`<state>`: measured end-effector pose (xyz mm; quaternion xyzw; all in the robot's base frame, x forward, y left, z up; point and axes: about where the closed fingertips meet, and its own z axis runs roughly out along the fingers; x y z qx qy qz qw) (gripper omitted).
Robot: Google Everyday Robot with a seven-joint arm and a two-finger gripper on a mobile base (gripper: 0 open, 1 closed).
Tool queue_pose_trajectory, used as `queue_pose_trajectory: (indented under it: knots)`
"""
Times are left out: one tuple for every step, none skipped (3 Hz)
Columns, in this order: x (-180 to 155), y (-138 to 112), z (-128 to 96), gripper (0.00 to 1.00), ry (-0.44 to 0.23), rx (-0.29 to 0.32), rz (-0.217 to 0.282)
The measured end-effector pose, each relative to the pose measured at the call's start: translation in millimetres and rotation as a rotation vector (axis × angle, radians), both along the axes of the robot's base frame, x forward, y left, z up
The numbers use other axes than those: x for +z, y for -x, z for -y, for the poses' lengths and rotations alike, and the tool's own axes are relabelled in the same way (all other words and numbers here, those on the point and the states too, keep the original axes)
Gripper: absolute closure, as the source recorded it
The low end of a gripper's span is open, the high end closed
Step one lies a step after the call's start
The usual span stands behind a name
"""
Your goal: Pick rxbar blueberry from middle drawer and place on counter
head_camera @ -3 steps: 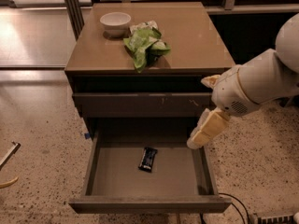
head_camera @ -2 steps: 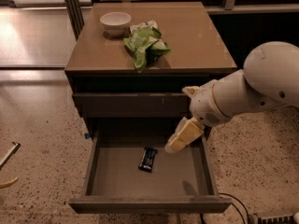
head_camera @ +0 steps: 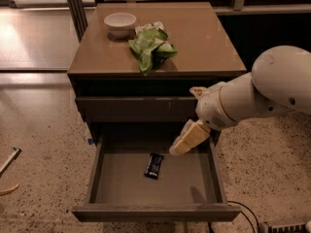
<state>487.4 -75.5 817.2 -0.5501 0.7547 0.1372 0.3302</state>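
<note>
The rxbar blueberry (head_camera: 154, 165), a small dark bar with pale lettering, lies flat near the middle of the open middle drawer (head_camera: 121, 181). The drawer is pulled out from the cabinet below the tan-brown counter (head_camera: 204, 38). My gripper (head_camera: 187, 140), with pale yellowish fingers, hangs over the drawer's back right part, above and to the right of the bar, not touching it. The white arm reaches in from the right.
A white bowl (head_camera: 120, 22) and green snack bags (head_camera: 151, 45) sit on the counter's left half. A closed drawer front (head_camera: 131, 108) is above the open one. Speckled floor surrounds the cabinet; cables (head_camera: 248, 217) lie at the lower right.
The arm has swung left and down, bringing my gripper from the drawer's right edge to over its inside, nearer the bar. The bar has not moved.
</note>
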Motion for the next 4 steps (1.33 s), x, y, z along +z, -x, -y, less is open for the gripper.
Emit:
queue_pose_trajectory:
  knots:
    - [-36, -6, -4, 0.00, 0.005, 0.004, -0.029]
    - [-95, -15, -7, 0.00, -0.024, -0.007, -0.083]
    - [-152, -28, -12, 0.00, -0.065, -0.010, -0.129]
    - [-205, -43, -16, 0.00, -0.127, -0.006, -0.142]
